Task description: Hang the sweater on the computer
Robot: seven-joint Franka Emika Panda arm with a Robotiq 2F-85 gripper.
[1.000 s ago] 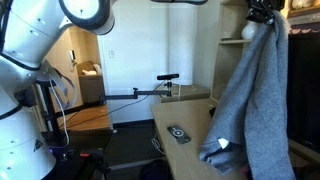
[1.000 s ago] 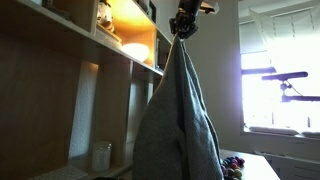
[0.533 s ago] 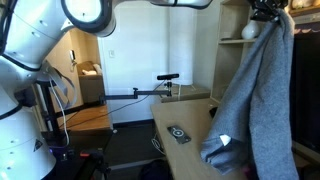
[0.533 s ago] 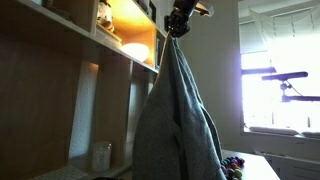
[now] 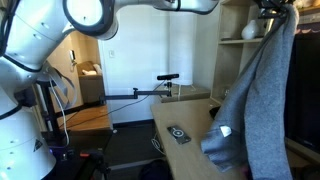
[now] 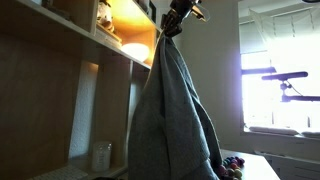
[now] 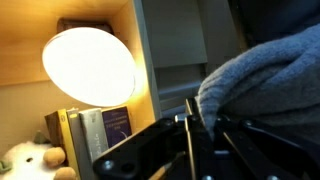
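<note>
The grey-blue sweater (image 5: 262, 100) hangs long and wrinkled from my gripper (image 5: 274, 8) at the top of both exterior views, its white tag (image 5: 225, 131) low on the hem. The sweater (image 6: 175, 110) fills the middle of an exterior view below the gripper (image 6: 177, 16). In the wrist view the gripper (image 7: 200, 122) is shut on a bunched fold of the sweater (image 7: 265, 80). The computer's dark monitor (image 5: 306, 80) stands right behind the sweater and is partly hidden by it.
A wooden desk (image 5: 190, 118) with a small black gadget (image 5: 178, 134) lies below. Lit shelves with a round lamp (image 6: 135, 50) stand beside the sweater. The lamp (image 7: 90, 65), books (image 7: 105, 130) and a plush toy (image 7: 25, 160) show in the wrist view.
The gripper has risen a little and shifted sideways toward the monitor, carrying the sweater. The tag and hem have swung slightly with it.
</note>
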